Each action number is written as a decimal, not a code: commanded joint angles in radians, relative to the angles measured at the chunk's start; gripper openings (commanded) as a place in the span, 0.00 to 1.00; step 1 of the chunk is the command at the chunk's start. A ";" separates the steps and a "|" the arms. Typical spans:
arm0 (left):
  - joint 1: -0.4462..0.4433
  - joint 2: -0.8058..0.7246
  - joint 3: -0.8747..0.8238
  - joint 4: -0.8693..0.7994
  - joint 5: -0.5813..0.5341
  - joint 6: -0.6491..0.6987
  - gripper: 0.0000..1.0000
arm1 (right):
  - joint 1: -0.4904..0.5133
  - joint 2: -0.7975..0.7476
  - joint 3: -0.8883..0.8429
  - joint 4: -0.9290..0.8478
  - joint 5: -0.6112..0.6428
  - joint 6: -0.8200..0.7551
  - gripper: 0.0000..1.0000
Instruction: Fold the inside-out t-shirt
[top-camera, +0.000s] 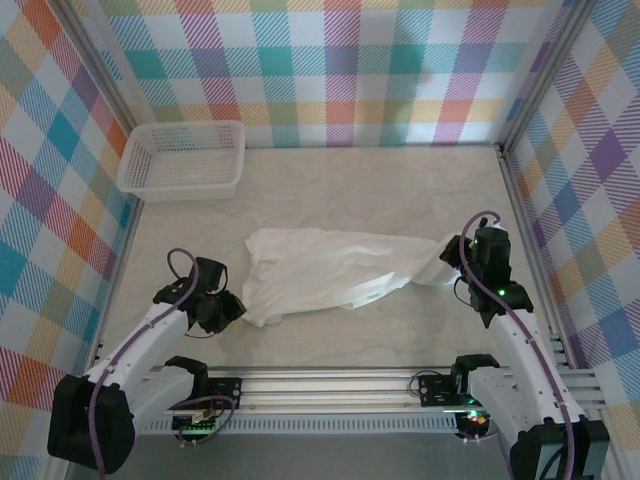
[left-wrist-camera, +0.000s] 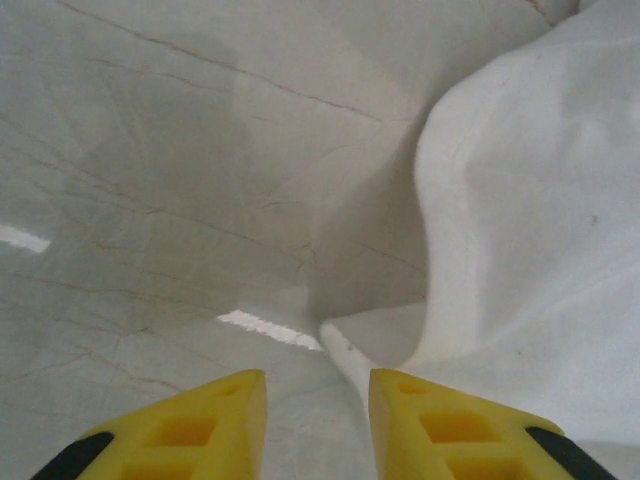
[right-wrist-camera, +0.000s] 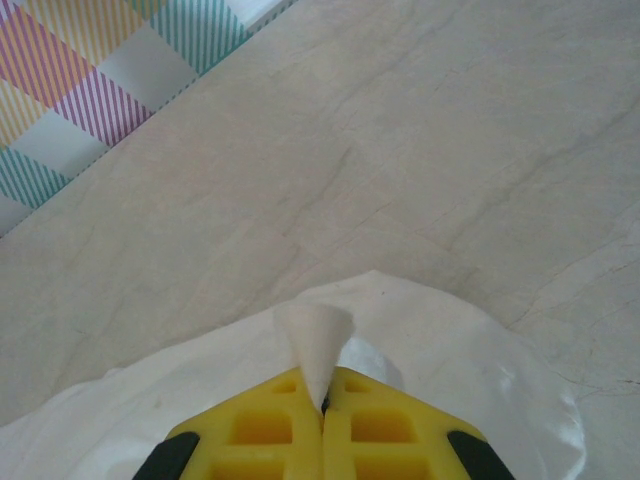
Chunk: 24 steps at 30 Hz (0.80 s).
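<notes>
Right wrist: right pincer (right-wrist-camera: 323, 402) pinching thin, limp shirt (right-wrist-camera: 440, 360) by its edge; left pincer (left-wrist-camera: 318, 380) spread, empty, should take the near hem.

The t-shirt (top-camera: 330, 270) across the middle of the frame is thin white cloth, matt and softly creased. The table (top-camera: 400, 190) under it is a smooth, marble-patterned surface with a faint sheen, and it catches bright streaks of glare in the left wrist view. The basket (top-camera: 185, 186) at the upper left is white plastic mesh. The left gripper (left-wrist-camera: 316, 385) and right gripper (right-wrist-camera: 323, 400) have fingers of matt yellow plastic with moulded hollows. The rail (top-camera: 330, 380) along the bottom looks like ribbed, brushed metal.
</notes>
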 joint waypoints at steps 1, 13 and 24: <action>0.002 0.043 -0.013 0.092 0.041 0.007 0.33 | -0.003 0.004 0.031 0.023 -0.026 0.023 0.00; 0.002 0.188 -0.050 0.258 0.129 0.003 0.37 | -0.003 0.003 0.028 0.020 -0.026 0.028 0.00; 0.002 0.117 -0.026 0.168 0.065 -0.006 0.01 | -0.002 0.003 0.039 0.017 -0.030 0.031 0.00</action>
